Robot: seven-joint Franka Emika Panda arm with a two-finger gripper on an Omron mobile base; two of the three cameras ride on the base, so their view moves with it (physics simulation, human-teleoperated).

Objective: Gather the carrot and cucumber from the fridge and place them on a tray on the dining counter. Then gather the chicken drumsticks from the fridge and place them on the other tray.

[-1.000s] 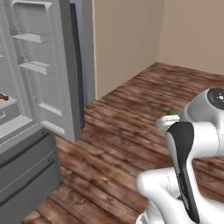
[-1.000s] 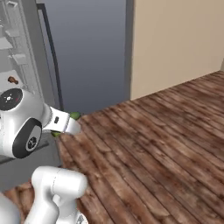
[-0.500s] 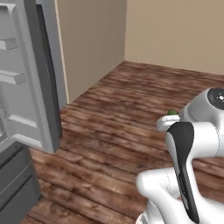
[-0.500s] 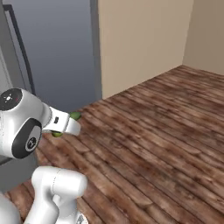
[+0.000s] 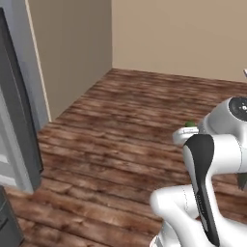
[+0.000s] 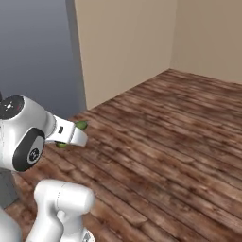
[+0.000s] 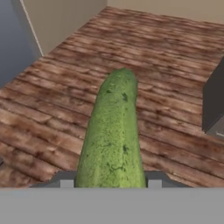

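A long green cucumber (image 7: 113, 131) runs straight out from my gripper (image 7: 110, 180) in the hand view, and the jaws are shut on its near end. In the right base view the cucumber (image 6: 81, 125) peeks out as green tips on both sides of the white hand. A small green tip of the cucumber (image 5: 190, 124) also shows above the hand in the left base view. The arm holds it above a wooden floor. The carrot, the chicken drumsticks and both trays are out of view.
The grey fridge door (image 5: 19, 120) stands at the far left and the fridge side (image 6: 38, 56) is behind the arm. Beige walls (image 5: 169, 34) meet in a corner ahead. A dark block (image 7: 214, 105) cuts into the hand view's right. Brown plank floor (image 6: 165, 132) spreads ahead.
The whole picture has swung as the base turned: the fridge has slid off to the left and the room corner has come into view. The cucumber stays in the gripper.
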